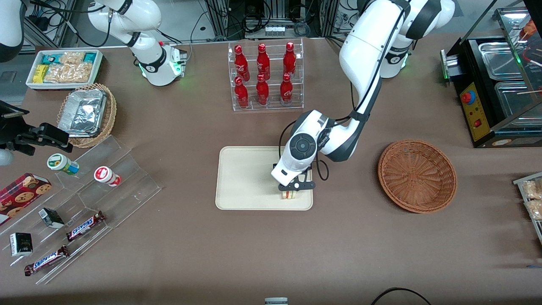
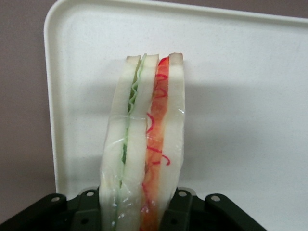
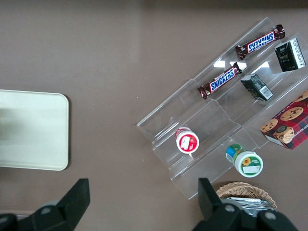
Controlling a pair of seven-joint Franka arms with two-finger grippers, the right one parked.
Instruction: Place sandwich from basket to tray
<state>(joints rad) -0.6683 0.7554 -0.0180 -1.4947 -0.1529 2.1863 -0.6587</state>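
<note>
Landmark taken as the tray (image 1: 245, 178), on the brown counter (image 1: 271, 245). Toward the parked arm's end from the tray: clear tiered stand (image 1: 106, 178) carrying snack bars and small tubs, noted only as clutter. Farther from the front camera than the tray: rack of red bottles (image 1: 266, 76), well apart. Over the tray's corner nearest the front camera on the working arm's side: end effector (image 1: 294, 189), pointing down, pinching the sandwich (image 1: 289, 195) across its bread faces. Sandwich held on edge, cut side with green and red filling layers showing, low over the tray surface; contact with the tray not determinable. Wrist camera confirms fingers (image 2: 185, 204) pressed against both bread faces, tray (image 2: 250, 72) directly beneath. Toward the working arm's end from the tray: basket (image 1: 417, 176), well apart. Step judged as placement, transfer all but complete. Next move judged to call for a short descent, spreading of the fingers, then a straight lift clear so the wedge is not dragged or toppled.
</note>
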